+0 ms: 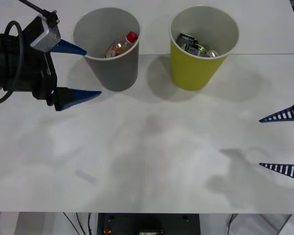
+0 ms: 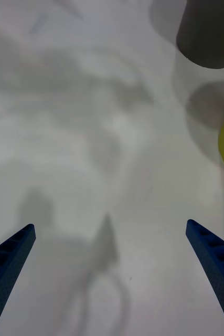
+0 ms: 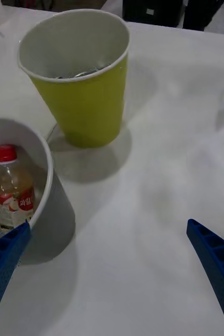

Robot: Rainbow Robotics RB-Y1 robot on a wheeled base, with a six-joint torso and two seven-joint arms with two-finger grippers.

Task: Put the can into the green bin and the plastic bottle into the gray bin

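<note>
The small clear plastic bottle [image 1: 121,45] with reddish-brown liquid and a red screw cap leans inside the large tapered dark gray bin [image 1: 112,68], which has a white inside and rim and stands at about 11 o'clock on the white table [image 1: 152,161]. Just beside it, toward 1 o'clock, stands the matching yellow-green bin [image 1: 193,71]; in it lies the small dark grey-black can [image 1: 192,45] with a silver top, possibly with other crumpled metal around it, though the heap is hard to separate.

The left gripper [image 1: 73,72] hangs at 10 o'clock, close beside the gray bin, its blue ribbed fingers spread wide with nothing between them. In the left wrist view the bottle [image 3: 11,189] stands against the gray bin's white wall [image 3: 43,157], with the green bin [image 3: 83,100] beyond.

The right gripper [image 1: 283,143] sits at 3 o'clock at the table's edge, well apart from both bins, fingers likewise wide apart and empty.
</note>
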